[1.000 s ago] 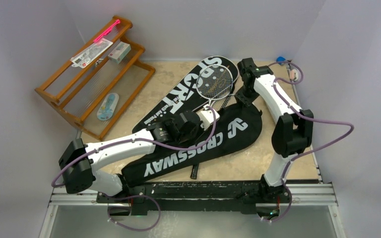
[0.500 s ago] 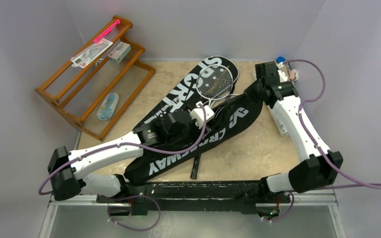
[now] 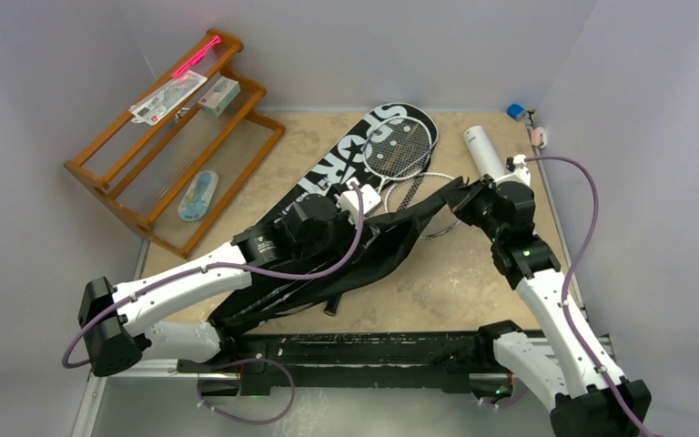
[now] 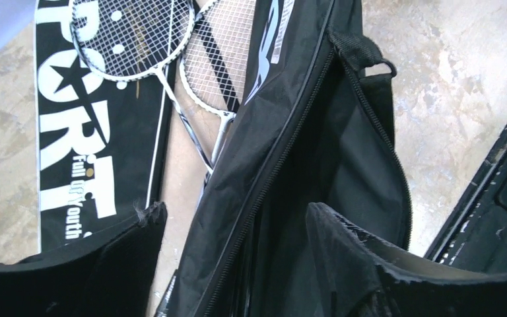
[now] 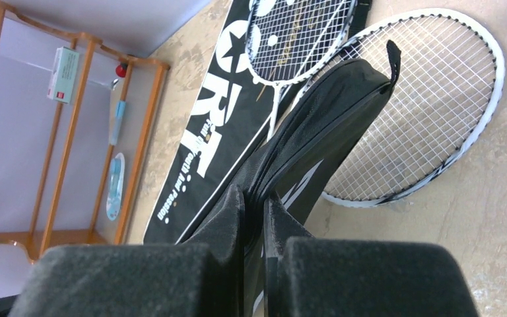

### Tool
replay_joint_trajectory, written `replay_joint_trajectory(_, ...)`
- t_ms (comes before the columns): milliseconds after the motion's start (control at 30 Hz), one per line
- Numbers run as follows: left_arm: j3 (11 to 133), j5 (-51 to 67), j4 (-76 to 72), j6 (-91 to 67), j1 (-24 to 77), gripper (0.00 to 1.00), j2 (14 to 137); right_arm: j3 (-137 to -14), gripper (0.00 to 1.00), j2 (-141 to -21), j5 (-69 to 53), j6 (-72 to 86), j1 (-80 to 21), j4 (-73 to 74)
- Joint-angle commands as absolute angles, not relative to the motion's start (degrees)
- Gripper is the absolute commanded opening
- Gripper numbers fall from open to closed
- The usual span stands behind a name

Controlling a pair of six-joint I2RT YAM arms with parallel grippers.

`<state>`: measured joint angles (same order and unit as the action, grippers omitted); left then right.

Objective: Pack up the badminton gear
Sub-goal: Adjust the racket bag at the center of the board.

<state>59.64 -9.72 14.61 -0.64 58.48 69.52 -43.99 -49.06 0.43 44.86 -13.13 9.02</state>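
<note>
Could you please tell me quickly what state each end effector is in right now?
Left end effector: open, gripping nothing.
Right end effector: closed on the black zippered cover.

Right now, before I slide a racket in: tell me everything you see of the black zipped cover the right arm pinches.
The cover is soft black fabric with a white logo, a zip along its edge and a small loop at the tip. It looks unzipped and crumpled, its far end held up by the right fingers, shut on its edge. The rest lies on the table, partly over a white-framed racket.
</note>
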Motion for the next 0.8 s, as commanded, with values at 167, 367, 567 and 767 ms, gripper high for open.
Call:
replay_joint_trajectory(167,59.44,-0.28,11.60,-1.44,57.57,0.58,70.12,-37.90,0.00,-46.04,-4.05,40.86,-13.82,3.26)
replay_joint_trajectory(367,62.50,-0.26,16.36,-1.32,57.57,0.71,76.76,-37.66,0.00,-45.19,-2.65,39.71,-13.86,4.12)
replay_joint_trajectory(567,65.17,-3.92,20.27,-0.88,57.57,0.71,82.47,-39.02,0.00,-45.97,-0.23,39.00,-13.85,5.89)
replay_joint_trajectory(767,66.27,-5.59,21.87,-0.99,57.57,0.11,83.52,-44.43,0.08,-49.22,6.09,39.58,-13.80,10.61)
